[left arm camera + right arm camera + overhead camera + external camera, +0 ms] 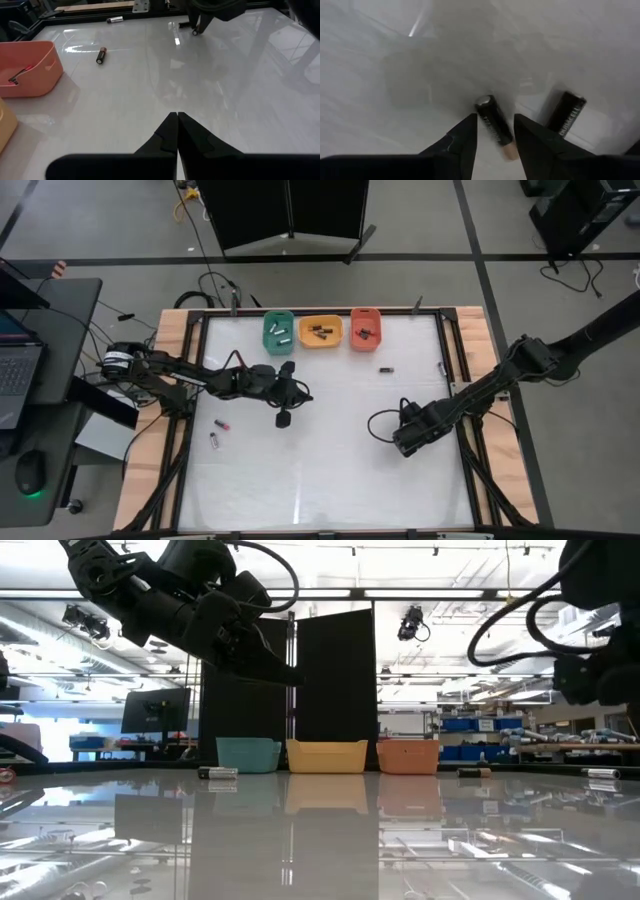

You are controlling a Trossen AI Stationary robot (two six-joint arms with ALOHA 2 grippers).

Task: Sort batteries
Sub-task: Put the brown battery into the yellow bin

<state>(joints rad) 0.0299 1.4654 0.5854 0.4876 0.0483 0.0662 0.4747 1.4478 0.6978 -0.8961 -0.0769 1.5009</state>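
Observation:
Three trays stand at the table's far edge: green (278,330), orange (320,331) and red (365,328), each with batteries inside. Loose batteries lie on the table: one (385,369) near the red tray, one (441,367) toward the right edge, and two on the left, one with a pink band. My right gripper (494,122) is open, its fingers on either side of a black battery with a copper end (490,112), not touching it. A second black battery (567,115) lies beside it. My left gripper (177,120) is shut, empty and above the table (285,675).
The white table top has a raised frame with wooden rails along its left (150,430) and right sides. Cables trail from both arms. The red tray (30,67) and a loose battery (101,55) show in the left wrist view. Bare surface fills the table's near half (320,480).

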